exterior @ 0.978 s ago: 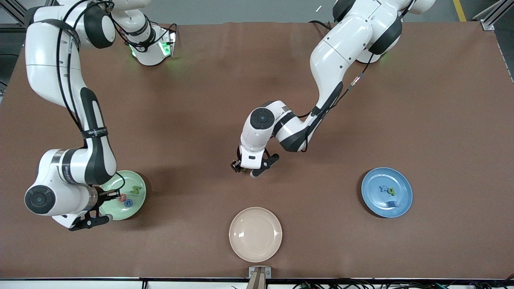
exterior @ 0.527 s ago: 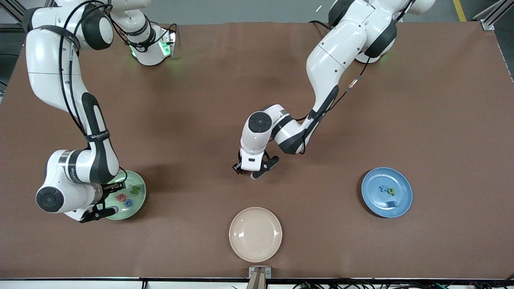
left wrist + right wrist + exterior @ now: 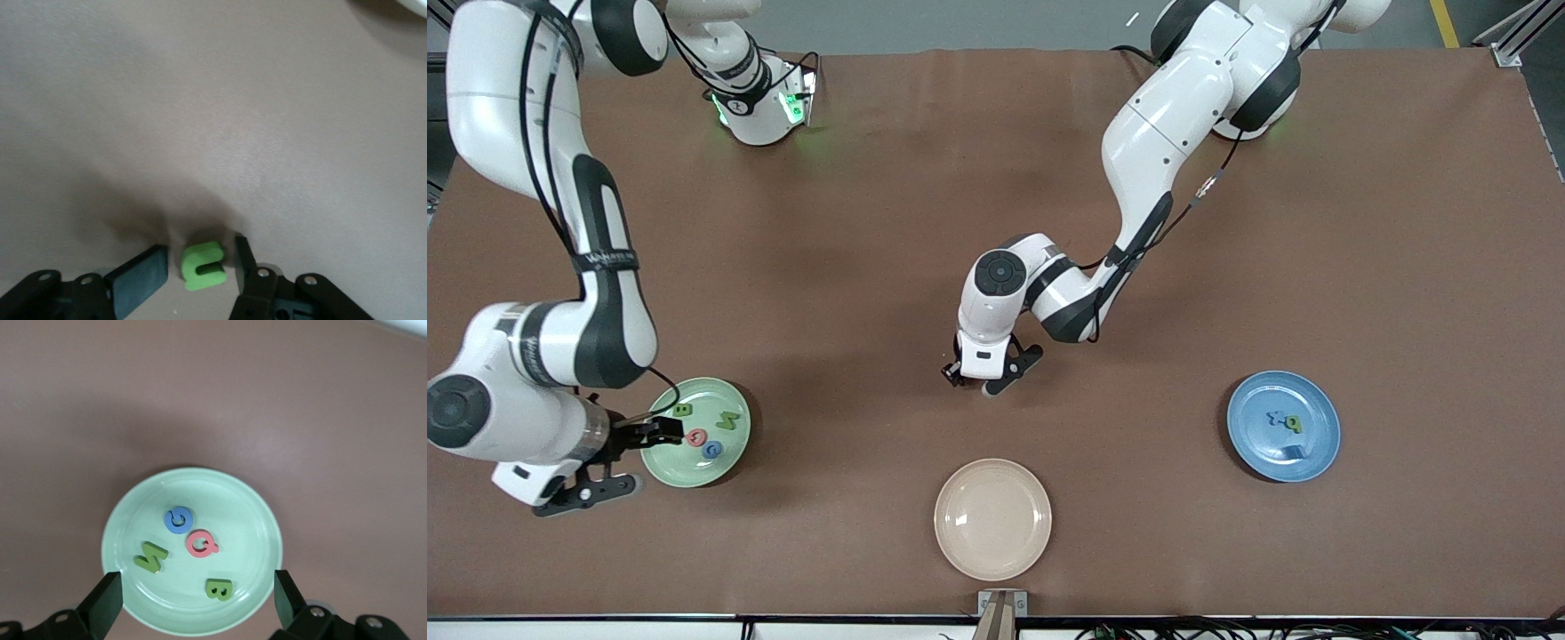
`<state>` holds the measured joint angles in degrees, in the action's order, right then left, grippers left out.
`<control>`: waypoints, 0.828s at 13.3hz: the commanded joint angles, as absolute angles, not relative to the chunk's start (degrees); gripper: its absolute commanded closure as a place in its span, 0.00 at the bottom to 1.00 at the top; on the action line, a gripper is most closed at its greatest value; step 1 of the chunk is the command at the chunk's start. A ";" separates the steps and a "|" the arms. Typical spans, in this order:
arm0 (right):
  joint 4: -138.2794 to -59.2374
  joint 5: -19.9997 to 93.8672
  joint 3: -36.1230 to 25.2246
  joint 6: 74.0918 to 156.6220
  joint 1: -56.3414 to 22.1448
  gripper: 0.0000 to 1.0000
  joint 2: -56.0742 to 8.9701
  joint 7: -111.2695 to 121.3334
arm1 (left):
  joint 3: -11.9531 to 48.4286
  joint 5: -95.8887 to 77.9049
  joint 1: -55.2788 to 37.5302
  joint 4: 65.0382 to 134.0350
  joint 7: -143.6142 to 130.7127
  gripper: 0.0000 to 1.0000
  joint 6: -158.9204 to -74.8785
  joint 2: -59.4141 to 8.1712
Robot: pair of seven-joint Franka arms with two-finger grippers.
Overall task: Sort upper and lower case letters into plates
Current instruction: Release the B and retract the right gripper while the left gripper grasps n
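My left gripper [image 3: 975,380] is low over the middle of the table. In the left wrist view it [image 3: 193,275] is open, and a small green lower case letter [image 3: 202,265] lies on the table between its fingers with a gap on each side. My right gripper [image 3: 633,460] is open and empty above the edge of the mint green plate [image 3: 694,476]. That plate [image 3: 123,520] holds a blue G [image 3: 178,519], a pink letter [image 3: 201,543], a green N [image 3: 151,557] and a green B [image 3: 219,589]. The blue plate [image 3: 1254,404] holds three small letters.
A cream plate [image 3: 992,518] with nothing on it lies near the front edge of the table, between the other two plates and nearer to the camera than my left gripper. The brown table top [image 3: 1405,222] is bare toward the left arm's end.
My right gripper has risen and drawn back from over the mint plate toward the table's end, which uncovers the green B. My left gripper has barely shifted.
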<state>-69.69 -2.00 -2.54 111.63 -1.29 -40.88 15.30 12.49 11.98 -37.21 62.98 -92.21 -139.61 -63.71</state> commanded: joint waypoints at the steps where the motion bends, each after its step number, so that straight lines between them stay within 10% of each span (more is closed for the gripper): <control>1: -76.71 -1.32 -2.20 111.88 -1.23 0.00 -31.41 14.50 | 11.60 10.90 -38.85 58.80 -92.73 0.55 -139.75 -67.32; 5: -88.39 -0.70 -2.46 110.05 -2.63 0.00 -15.86 8.73 | 10.81 11.07 -38.67 59.59 -92.55 1.00 -136.34 -66.71; 11: -92.02 0.00 -2.29 99.68 -2.20 0.00 -4.06 5.19 | 10.99 11.07 -38.06 59.77 -92.20 1.00 -129.46 -64.16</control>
